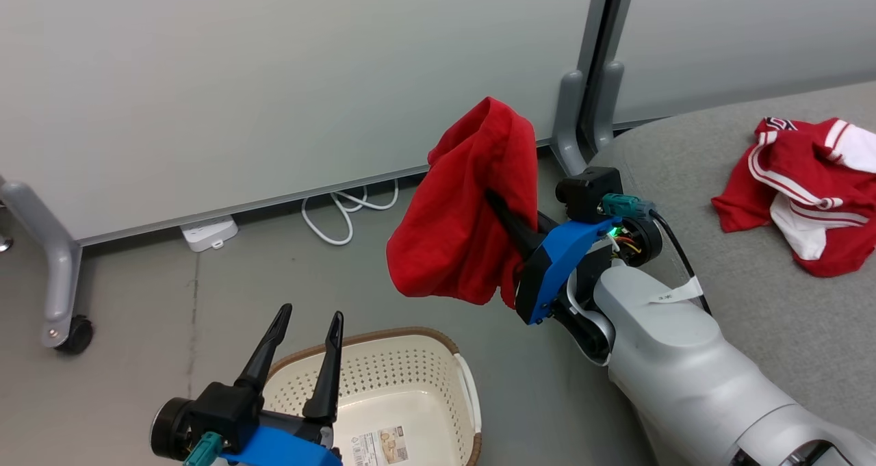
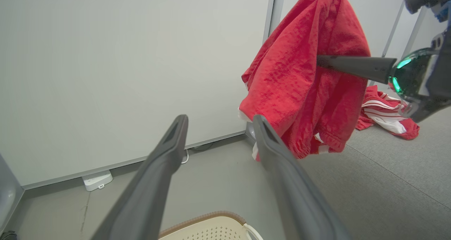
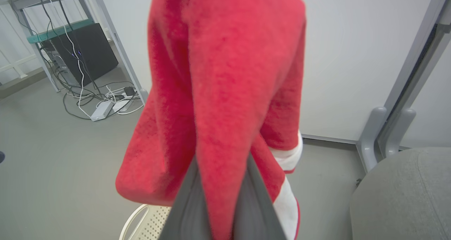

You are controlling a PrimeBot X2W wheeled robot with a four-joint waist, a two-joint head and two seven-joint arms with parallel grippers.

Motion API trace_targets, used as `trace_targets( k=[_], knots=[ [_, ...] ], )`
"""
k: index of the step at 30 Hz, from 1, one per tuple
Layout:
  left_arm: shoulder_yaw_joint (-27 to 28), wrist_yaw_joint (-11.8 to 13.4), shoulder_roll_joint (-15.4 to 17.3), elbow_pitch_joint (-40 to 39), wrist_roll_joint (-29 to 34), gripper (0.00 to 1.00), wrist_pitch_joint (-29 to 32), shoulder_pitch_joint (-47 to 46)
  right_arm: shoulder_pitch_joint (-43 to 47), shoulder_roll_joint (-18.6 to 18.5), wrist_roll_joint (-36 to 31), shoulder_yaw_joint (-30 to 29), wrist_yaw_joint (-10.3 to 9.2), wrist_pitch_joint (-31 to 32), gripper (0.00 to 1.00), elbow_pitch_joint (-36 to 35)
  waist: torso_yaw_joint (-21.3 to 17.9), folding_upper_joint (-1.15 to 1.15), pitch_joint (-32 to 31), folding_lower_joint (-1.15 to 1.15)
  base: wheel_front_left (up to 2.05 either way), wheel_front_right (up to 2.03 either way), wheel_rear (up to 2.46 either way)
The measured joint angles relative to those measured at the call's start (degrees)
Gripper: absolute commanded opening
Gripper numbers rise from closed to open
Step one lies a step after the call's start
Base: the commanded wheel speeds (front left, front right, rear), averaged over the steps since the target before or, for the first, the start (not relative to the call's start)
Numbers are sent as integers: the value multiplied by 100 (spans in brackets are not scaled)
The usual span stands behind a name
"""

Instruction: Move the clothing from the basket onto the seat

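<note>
The red garment (image 1: 458, 213) with white trim hangs in the air off the seat's (image 1: 753, 302) near edge, over the floor (image 1: 171, 281) and not yet above the cushion. It is pinched by the right end effector (image 1: 496, 202), whose fingers are closed tight on a fold with the rest draped over and below them. The jersey (image 1: 801, 185) already lies crumpled on the seat, far from that edge. The likeliest failure, as I judge it, is the fold sliding out of so narrow a pinch during the swing toward the seat, dropping the garment on the floor beside it. The low hem could also drag on the seat's rounded edge and pull the cloth loose. A release too close to that edge could let it slump off. The basket (image 1: 383, 334) stands on the floor well away from the seat, with the left end effector (image 1: 311, 310) above it, fingers spread wide and holding nothing. How much fabric sits in the pinch cannot be told, since the right fingertips are buried in cloth. The basket is cut off at the head view's bottom edge and partly covered by the left end effector, so only part of its floor, with a label (image 1: 380, 445), shows. What kind of garment this is stays unclear.
</note>
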Motion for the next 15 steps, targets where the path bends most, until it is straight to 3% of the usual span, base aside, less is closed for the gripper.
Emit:
trace_targets(
  k=[6,15],
  knots=[
    [171,-90,-89,34,157,100,0,1,-4,2,24,36,0,-10,0,-13,-440,0,77,0,0,0,0],
    [237,-159,-143,98,260,100,0,-133,-10,-33,41,-35,0,-23,0,22,-1404,0,231,0,0,0,0]
  ],
)
